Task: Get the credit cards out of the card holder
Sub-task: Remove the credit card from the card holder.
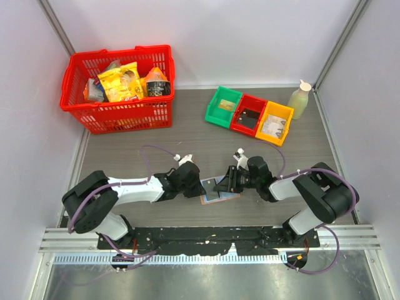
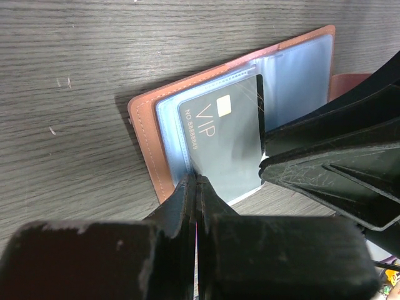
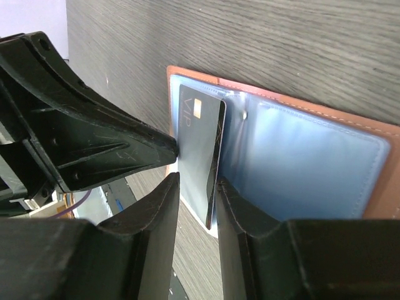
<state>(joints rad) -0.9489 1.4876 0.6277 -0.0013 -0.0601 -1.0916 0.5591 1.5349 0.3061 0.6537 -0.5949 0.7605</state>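
Bench (image 1: 187, 134): grey wood-grain top. Red basket (image 1: 125, 116) upper left. Green bin (image 1: 215, 104), red bin (image 1: 240, 118) and yellow bin (image 1: 284, 127) touching in a row, upper right; pale bottle (image 1: 299, 100) beside them. Card holder (image 1: 215, 199) lies open, lower centre.

left pincer (image 1: 201, 183) and right pincer (image 1: 226, 181) face across the open card holder (image 1: 220, 196); red basket (image 1: 125, 115) far behind.
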